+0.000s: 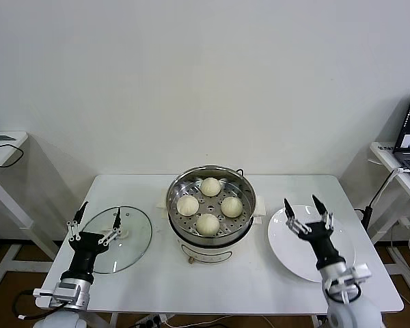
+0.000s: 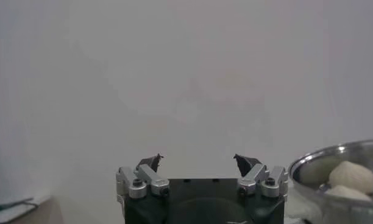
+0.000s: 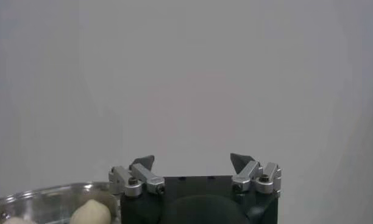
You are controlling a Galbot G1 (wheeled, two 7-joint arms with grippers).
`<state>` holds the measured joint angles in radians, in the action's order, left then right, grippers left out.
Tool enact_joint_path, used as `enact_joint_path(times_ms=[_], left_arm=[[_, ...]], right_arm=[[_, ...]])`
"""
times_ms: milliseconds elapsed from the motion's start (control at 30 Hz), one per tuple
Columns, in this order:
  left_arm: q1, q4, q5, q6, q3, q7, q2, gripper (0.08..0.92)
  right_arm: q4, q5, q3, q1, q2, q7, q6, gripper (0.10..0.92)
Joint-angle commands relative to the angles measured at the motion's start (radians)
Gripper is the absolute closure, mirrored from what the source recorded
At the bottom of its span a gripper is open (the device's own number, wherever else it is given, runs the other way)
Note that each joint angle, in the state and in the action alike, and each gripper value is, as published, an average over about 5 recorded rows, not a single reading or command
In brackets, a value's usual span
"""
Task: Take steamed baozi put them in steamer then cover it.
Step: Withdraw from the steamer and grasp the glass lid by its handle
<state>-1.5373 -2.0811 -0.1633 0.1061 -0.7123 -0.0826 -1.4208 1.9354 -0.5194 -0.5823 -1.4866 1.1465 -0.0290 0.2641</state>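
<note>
The left claw (image 1: 98,216) hides part of the glass lid (image 1: 126,242), which lies flat left of the steamer (image 1: 210,229). Four white buns (image 1: 210,186) sit inside the steamer. Both claws are wide and hold nothing; the right claw (image 1: 303,206) hangs over the plate (image 1: 287,249).

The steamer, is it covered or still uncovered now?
Uncovered. The steamer shows four baozi on its tray, and the glass cover lies flat on the table beside it.

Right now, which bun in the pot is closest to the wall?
The steamed baozi at the back of the steamer; the other three sit nearer the robot.
</note>
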Motion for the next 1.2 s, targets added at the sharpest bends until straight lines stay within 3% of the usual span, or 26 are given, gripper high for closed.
enact_joint_path(times_ms=[33, 200, 467, 1200], left_arm=[[-0.039, 0.188, -0.806, 0.235, -0.012, 0.152, 0.026, 0.177], [-0.017, 0.346, -1.132, 0.305, -0.038, 0.288, 0.026, 0.177], [0.027, 0.444, -1.31, 0.301, -0.056, 0.371, 0.019, 0.177], [0.248, 0.605, -1.316, 0.219, -0.054, 0.37, 0.021, 0.177]], right_arm=[[0.04, 0.055, -0.053, -0.075, 0.164, 0.056, 0.071, 0.203], [0.026, 0.061, -0.038, -0.061, 0.172, 0.051, 0.073, 0.203], [-0.003, 0.074, -0.022, -0.048, 0.175, 0.046, 0.077, 0.203], [-0.038, 0.089, -0.01, -0.034, 0.181, 0.033, 0.086, 0.203]])
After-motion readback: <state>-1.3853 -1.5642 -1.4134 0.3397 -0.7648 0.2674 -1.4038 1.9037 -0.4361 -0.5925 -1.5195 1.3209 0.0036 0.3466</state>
